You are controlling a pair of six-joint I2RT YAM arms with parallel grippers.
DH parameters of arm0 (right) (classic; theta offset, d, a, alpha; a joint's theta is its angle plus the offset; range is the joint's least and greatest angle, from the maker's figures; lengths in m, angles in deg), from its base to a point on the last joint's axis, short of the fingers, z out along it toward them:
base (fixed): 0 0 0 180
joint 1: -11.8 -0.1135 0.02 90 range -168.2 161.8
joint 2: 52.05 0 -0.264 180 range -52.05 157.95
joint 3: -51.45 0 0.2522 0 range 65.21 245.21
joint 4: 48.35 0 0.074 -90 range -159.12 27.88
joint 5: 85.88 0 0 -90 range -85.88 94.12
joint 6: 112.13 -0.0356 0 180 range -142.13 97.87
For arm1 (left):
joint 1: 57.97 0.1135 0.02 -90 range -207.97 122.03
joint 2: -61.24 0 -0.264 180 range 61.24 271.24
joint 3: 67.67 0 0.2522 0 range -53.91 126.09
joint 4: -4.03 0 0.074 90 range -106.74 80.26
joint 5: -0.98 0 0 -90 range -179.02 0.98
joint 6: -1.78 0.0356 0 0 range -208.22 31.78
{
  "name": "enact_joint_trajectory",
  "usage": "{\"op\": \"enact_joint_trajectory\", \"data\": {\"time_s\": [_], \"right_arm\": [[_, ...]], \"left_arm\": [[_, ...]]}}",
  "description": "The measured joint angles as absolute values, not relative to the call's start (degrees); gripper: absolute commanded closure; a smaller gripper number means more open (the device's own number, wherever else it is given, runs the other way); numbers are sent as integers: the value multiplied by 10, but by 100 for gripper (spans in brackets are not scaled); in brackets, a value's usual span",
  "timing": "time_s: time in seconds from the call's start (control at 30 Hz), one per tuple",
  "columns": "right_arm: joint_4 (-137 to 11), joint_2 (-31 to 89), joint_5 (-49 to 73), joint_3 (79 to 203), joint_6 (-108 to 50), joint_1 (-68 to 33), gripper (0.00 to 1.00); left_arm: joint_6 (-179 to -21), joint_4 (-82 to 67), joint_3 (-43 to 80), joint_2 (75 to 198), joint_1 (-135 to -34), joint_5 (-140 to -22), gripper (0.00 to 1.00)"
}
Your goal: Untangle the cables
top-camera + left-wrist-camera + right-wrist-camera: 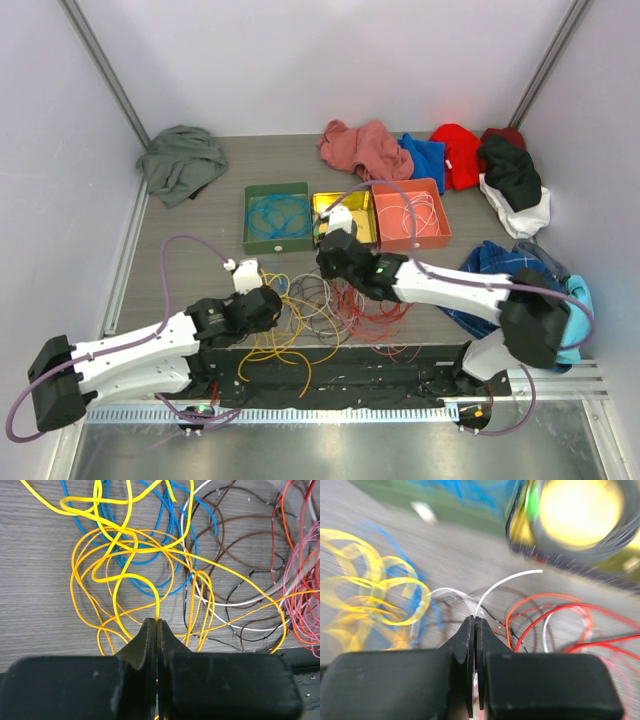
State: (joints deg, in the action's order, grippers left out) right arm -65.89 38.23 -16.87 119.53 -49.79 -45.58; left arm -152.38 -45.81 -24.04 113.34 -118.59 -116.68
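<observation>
1. Bench (190, 215): grey wood-grain surface filling the middle of the overhead frame.
2. Cables (320, 305): a loose tangle of yellow, blue, brown, white and red loops at lower centre, between the two arms.
3. Green tray (250, 215): just above the tangle, a blue coil (277, 213) inside.
4. Left claw (157, 622): closed tight, pinching a yellow cable (158, 602).
5. Right claw (476, 620): closed tight, a white cable (515, 575) nipped between its tips.

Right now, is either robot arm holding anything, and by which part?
Both. The left end effector pinches a thin yellow wire on a loop's curve; the right end effector pinches a thin white wire, apparently near its free end.
</observation>
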Motion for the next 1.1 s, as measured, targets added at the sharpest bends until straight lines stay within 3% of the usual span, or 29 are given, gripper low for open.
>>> {"op": "enact_joint_trajectory", "data": {"time_s": [0.1,0.13,0.2,0.23,0.33,0.43,0.77,1.1], "right_arm": [[-686,286,-184,1221,-484,-459,99],[-692,259,-189,1238,-478,-460,99],[-703,218,-199,1278,-466,-460,99],[-709,205,-203,1295,-461,-461,99],[-733,174,-217,1361,-440,-462,99],[-762,157,-230,1423,-419,-462,99],[-829,146,-272,1569,-358,-462,99],[-850,167,-265,1768,-337,-462,99]], "left_arm": [[-1524,-460,-240,1115,-1186,-1176,87],[-1524,-461,-240,1108,-1186,-1180,71],[-1524,-463,-240,1091,-1186,-1188,52],[-1524,-465,-240,1081,-1186,-1192,37],[-1518,-465,-240,1050,-1186,-1205,15],[-1510,-464,-240,1015,-1186,-1223,3],[-1430,-399,-224,952,-1186,-1251,0],[-1310,-135,-282,969,-1186,-1184,0]]}}
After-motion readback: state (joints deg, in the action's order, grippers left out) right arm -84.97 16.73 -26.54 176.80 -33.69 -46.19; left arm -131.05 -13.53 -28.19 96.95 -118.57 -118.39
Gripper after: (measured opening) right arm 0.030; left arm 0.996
